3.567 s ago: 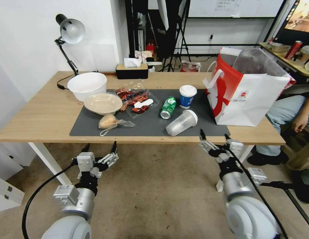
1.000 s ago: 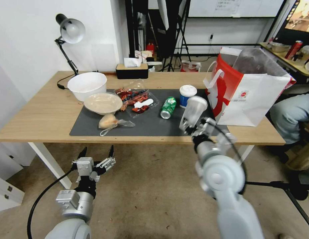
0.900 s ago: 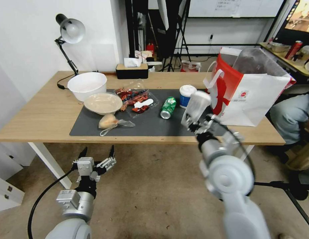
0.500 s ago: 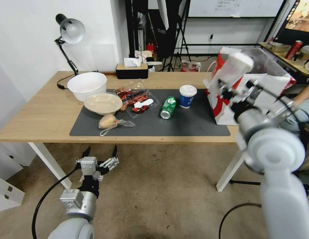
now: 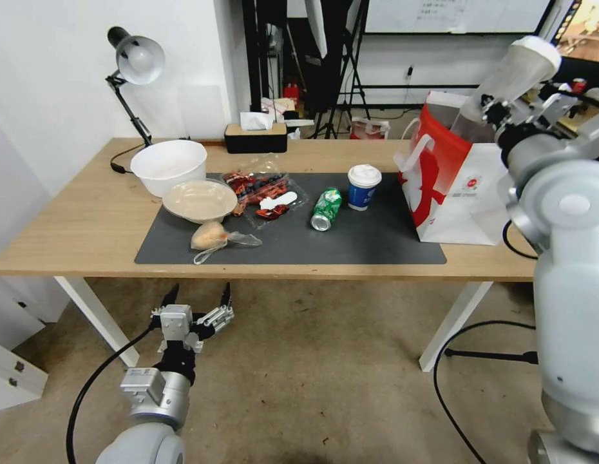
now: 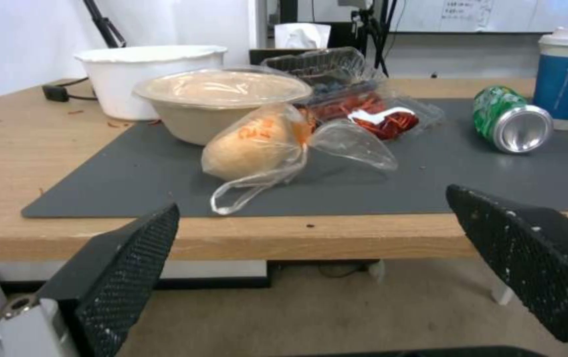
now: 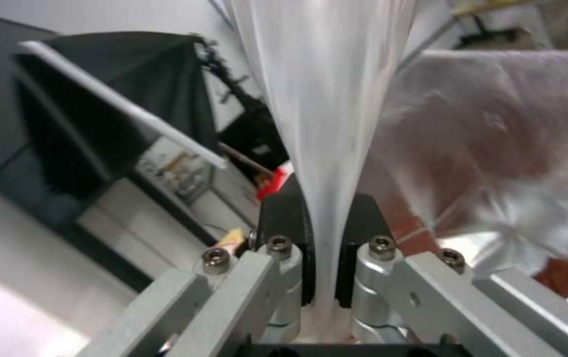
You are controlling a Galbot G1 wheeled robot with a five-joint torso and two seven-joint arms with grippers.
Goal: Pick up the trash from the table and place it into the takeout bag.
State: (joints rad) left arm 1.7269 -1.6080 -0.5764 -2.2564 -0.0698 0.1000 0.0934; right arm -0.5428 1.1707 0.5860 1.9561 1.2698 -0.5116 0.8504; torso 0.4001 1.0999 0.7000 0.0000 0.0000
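The right tool (image 5: 491, 109), clamped on the clear plastic cup (image 5: 511, 77), hovers over the takeout bag (image 5: 464, 174) at two o'clock; the left tool (image 5: 195, 308) waits spread in front of the tabletop (image 5: 80, 212), where can (image 5: 325, 208), paper cup (image 5: 363, 186), bowls and bags remain.

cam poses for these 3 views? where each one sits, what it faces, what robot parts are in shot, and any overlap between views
Head: high on the robot, looking forward and down at the table; left gripper low before the table's near edge, right gripper raised over the takeout bag.
Left wrist: just above table height, facing the knotted clear bag and green soda can; both open fingers frame it.
Right wrist: looks along shut fingers up the clear plastic cup, bag liner beside.
Shared: head and left wrist both show the can, the lidded paper cup and bowls.
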